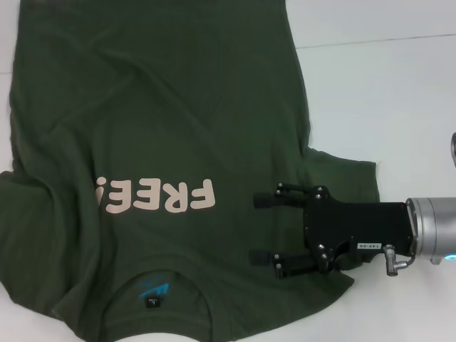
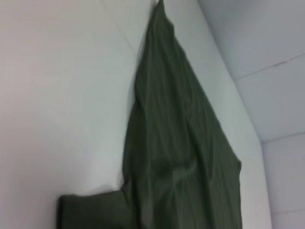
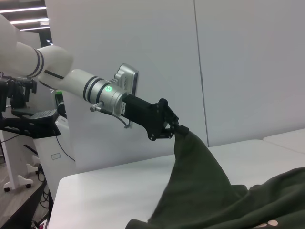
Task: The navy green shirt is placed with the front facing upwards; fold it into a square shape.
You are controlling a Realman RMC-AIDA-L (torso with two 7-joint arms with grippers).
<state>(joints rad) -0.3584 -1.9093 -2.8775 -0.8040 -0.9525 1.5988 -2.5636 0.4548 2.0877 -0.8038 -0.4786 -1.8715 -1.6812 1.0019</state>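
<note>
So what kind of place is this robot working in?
Probably a robotics lab or test room: a white table holding the navy green shirt, plain white wall panels, and stands with cables beside it.

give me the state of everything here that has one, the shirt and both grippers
navy green shirt: front up, not yet folded, one part lifted off the table.
left gripper: raised, shut on the shirt.
right gripper: open, over the shirt beside the lettering.
</note>
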